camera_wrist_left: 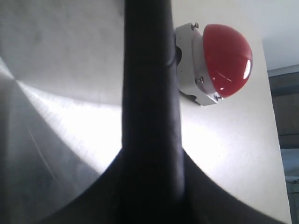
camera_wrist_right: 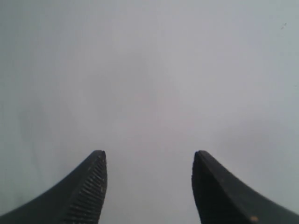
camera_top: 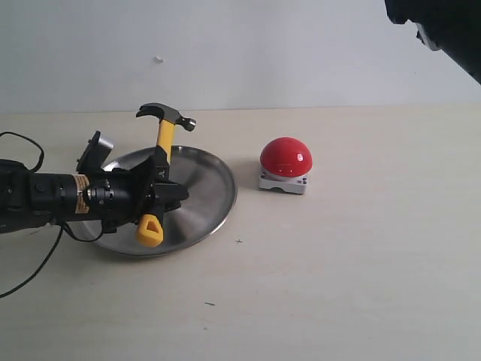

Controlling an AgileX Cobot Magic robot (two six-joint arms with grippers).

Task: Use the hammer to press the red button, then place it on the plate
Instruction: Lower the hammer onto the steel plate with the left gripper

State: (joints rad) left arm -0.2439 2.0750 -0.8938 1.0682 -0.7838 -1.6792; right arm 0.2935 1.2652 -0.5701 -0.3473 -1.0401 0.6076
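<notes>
My left gripper is shut on the hammer, gripping the black part of its yellow-and-black handle. The hammer stands nearly upright above the silver plate, dark head up, yellow loop down near the plate's front. In the left wrist view the handle is a dark bar across the plate. The red button on its grey base sits on the table right of the plate, also seen as the red dome. My right gripper is open, facing a blank grey surface.
The pale tabletop spreads around the plate and button, with a white wall behind. Part of the right arm shows dark at the top right corner. A black cable trails from the left arm.
</notes>
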